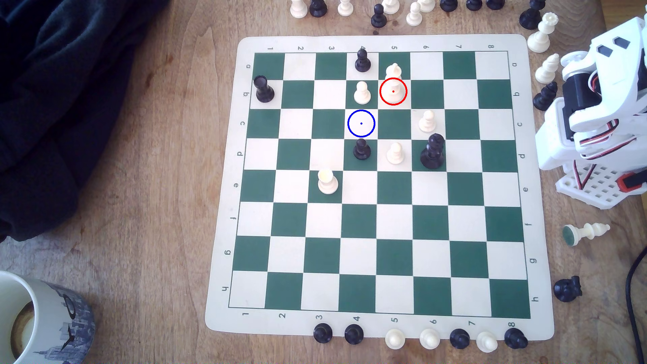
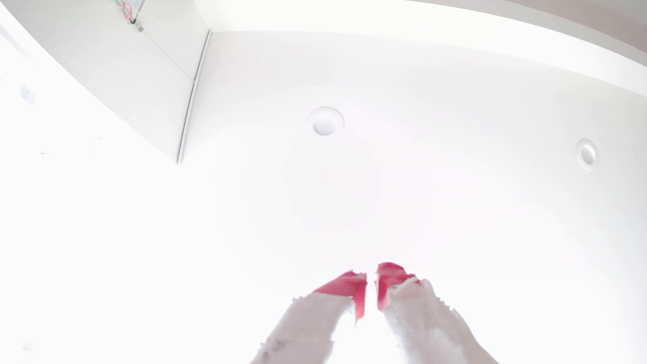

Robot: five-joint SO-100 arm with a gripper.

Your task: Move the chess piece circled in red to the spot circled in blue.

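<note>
Meanwhile, gripper (image 2: 371, 280): nearly closed, empty, aimed at ceiling
Bishop (image 1: 393, 78): upright, well toward exterior view's left of arm (image 1: 595, 105)

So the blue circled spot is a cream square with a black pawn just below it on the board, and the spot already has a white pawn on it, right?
Not quite. In the exterior view the spot circled in blue is a cream square with a black pawn just below it, but the square itself is bare. The nearest white pawn stands on the square above it.
</note>
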